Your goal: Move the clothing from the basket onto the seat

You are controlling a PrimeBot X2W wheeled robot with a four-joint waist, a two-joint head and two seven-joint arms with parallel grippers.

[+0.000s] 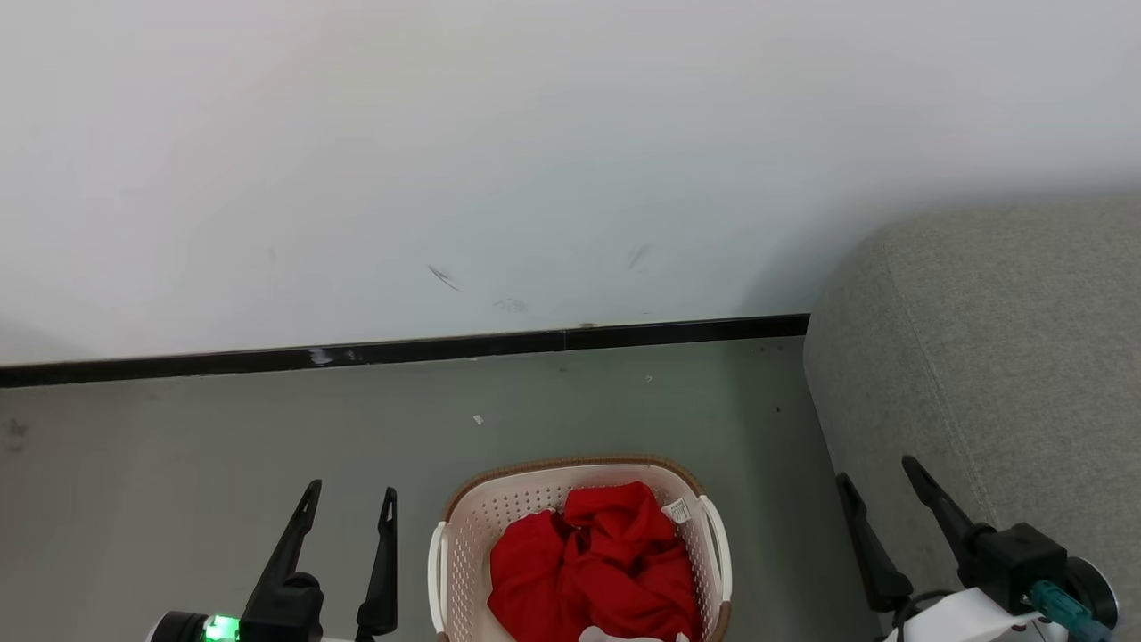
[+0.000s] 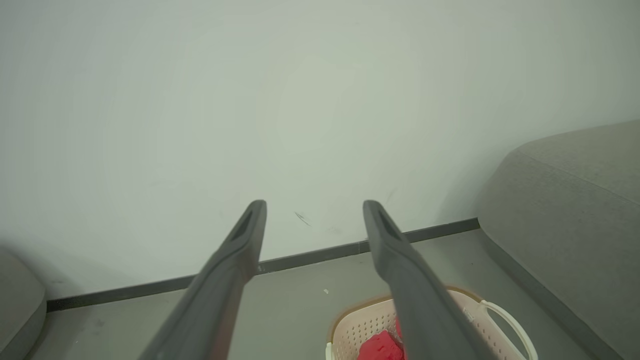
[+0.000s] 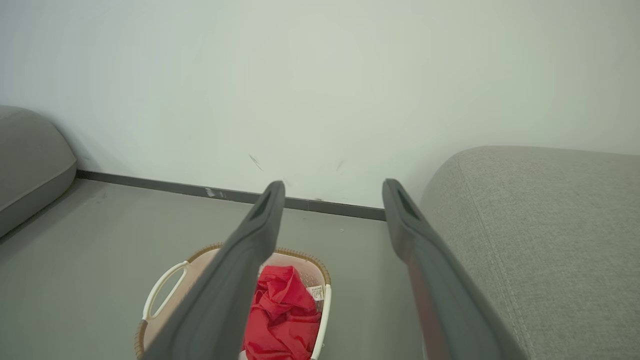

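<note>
While the clothing (image 1: pixel 593 562) lies bunched inside the basket (image 1: pixel 463 526) at the bottom centre of the head view, both grippers hang empty on either side of it. The left gripper (image 1: pixel 350 489) is at lower left, fingers spread wide over bare floor (image 1: pixel 178 446). The right gripper (image 1: pixel 875 471) is at lower right, likewise spread, just in front of the grey seat (image 1: pixel 998 357) along the right edge.

The red fabric looks soft, light and limp (I judge it will sag and trail once lifted), crumpled into a heap of raised folds. The highest ridge, near the upper middle of the pile, seems the best place to pinch, reaching deep enough to catch several layers. Nothing about it appears fragile or slippery.

A small white label (image 1: pixel 677 510) sits at the upper right of the heap, close to the basket's right handle (image 1: pixel 718 544). Whether it belongs to the cloth or the basket wall I cannot tell. It carries print too small to read, and no brand can be made out
</note>
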